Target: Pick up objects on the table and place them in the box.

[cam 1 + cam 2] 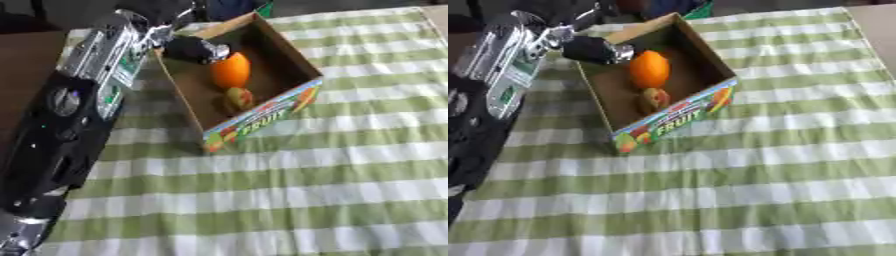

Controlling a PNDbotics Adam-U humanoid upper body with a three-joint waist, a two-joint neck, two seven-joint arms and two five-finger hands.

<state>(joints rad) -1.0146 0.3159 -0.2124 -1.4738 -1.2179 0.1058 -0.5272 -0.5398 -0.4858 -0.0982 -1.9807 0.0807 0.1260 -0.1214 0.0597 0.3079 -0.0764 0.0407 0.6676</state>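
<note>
The box [262, 112], a cardboard fruit carton with a printed near wall, stands on the green-and-white striped counter [289, 200], towards the far left. In the left eye view the left robot hand [194, 50] reaches in over the box's far left corner, its dark fingers just over the top of an orange [231, 71] that sits against the box floor; a smaller reddish-green fruit [238, 97] lies just near of the orange, also inside. The fingers do not hold the orange. In the right eye view the same robot hand [592, 50] shows at the box's far left wall with the orange [649, 69] just right of it. The orange already lies in the box, so the hand would go best by lifting straight up past the cardboard wall without catching it or nudging the small fruit. The right robot hand shows in neither view.
</note>
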